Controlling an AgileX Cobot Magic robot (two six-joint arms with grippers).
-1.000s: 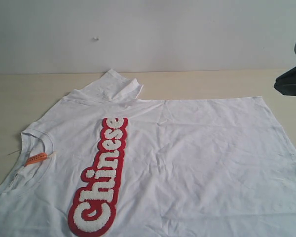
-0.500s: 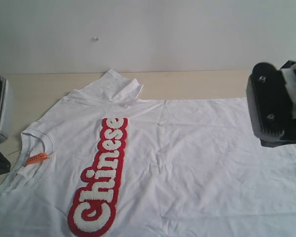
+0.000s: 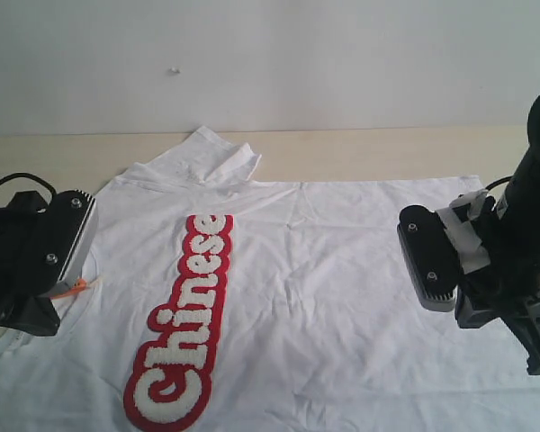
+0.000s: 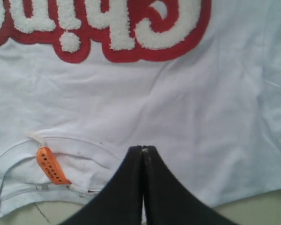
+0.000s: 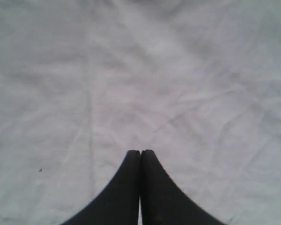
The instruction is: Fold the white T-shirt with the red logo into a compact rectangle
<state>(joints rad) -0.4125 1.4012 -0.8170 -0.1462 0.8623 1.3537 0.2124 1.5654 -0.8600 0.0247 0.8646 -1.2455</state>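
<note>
Left fingers (image 4: 138, 159) are clenched on nothing, poised over the collar (image 4: 14, 149) just beside the orange tag (image 4: 50, 166); the T-shirt (image 3: 324, 270) lies spread front up on the pale surface (image 3: 360, 153), collar at the left; its logo (image 3: 187, 324) runs left of centre; right fingers (image 5: 136, 161), likewise clenched empty, hang over plain cloth near the right edge.

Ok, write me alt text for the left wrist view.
Shut black fingers hang over a white T-shirt, close to its collar and an orange tag. Beyond them lies the red logo with fuzzy white letters, and a strip of pale table shows past the shirt's edge.
</note>
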